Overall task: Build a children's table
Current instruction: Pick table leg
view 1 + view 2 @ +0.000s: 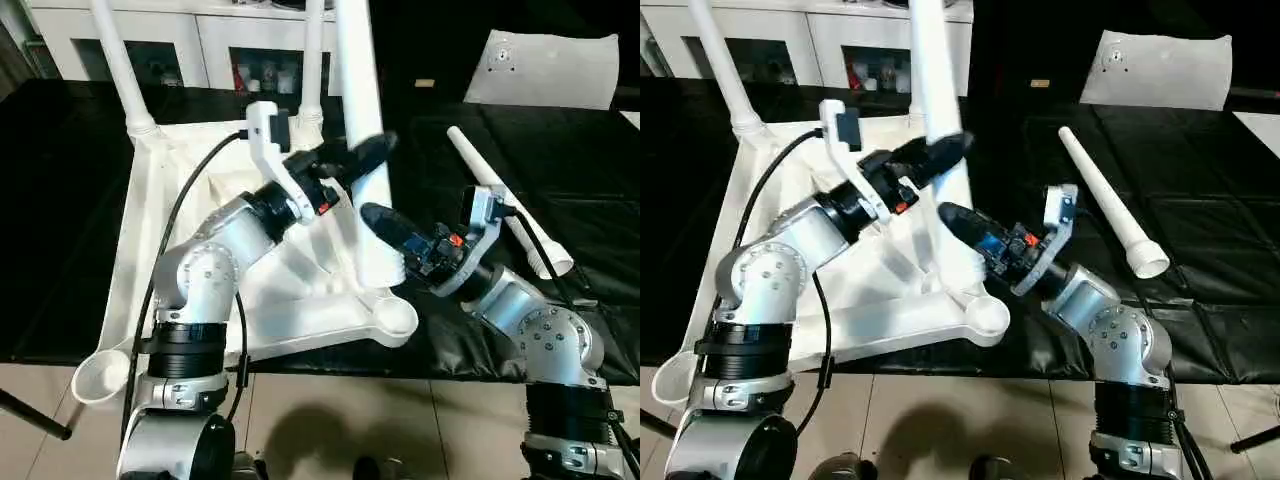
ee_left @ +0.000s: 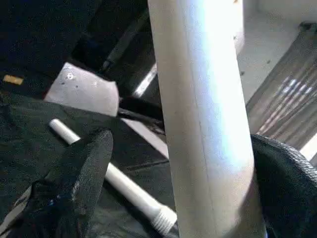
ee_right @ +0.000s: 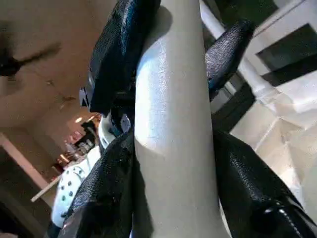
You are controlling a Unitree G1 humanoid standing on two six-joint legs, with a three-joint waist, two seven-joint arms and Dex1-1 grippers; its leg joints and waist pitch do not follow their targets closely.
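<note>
Fingers of our right gripper [image 3: 173, 163] clamp the upright leg [image 1: 358, 120] low down, just above its socket in the upturned tabletop [image 1: 160, 230]. Above it our left gripper [image 2: 173, 163] stands wide around the same leg, one finger [image 2: 84, 168] apart from it. Beyond our right gripper, a loose leg [image 1: 505, 200] lies on the black mat [image 1: 590, 160].

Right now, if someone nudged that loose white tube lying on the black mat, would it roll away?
Probably. The loose leg is round and lies flat on the black mat, so a sideways push should roll it. Being tapered, with a wider ridged end, it would likely curve rather than run straight. It looks like hollow plastic, so probably light and stiff.
</note>
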